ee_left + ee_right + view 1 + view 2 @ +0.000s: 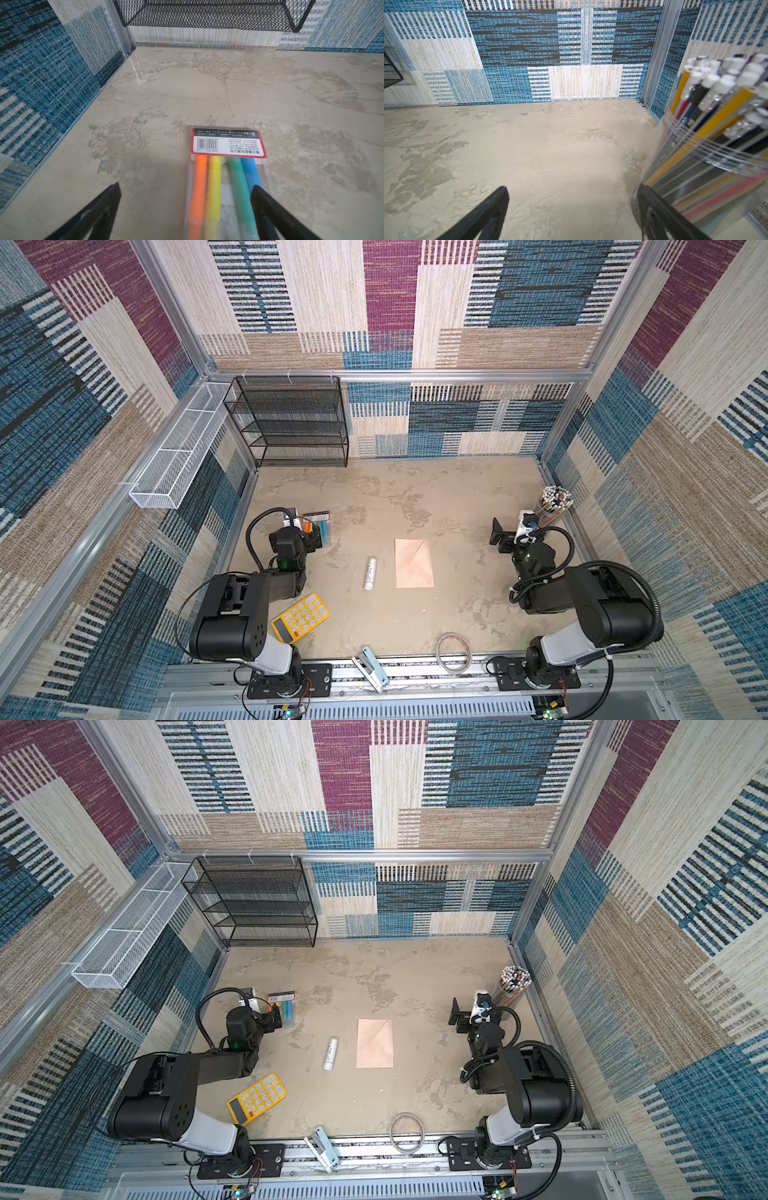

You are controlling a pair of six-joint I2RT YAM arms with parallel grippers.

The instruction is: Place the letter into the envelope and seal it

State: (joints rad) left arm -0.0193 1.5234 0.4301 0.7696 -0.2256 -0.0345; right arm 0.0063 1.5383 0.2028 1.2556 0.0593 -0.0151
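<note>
In both top views the envelope point(414, 563) lies flat near the frame's centre on the mottled surface point(415, 497), its diagonal seams facing up, and neither arm touches it. A white tube point(370, 572) lies just left of it, not touching. A yellow calculator point(301, 617) sits at lower left. The left pincer point(311, 537) hovers at centre left over a marker pack point(318, 524). The right pincer point(497, 536) is at centre right, near a pencil cup point(555, 506). Both are well apart from the envelope.

In the left wrist view the left pincer is released, jaws spread wide and empty. The pack's orange, yellow, green and blue markers lie below, between the tips.

In the right wrist view the right pincer is likewise released and empty over bare surface, with the clear pencil cup just beside one finger point(654, 207).
</note>
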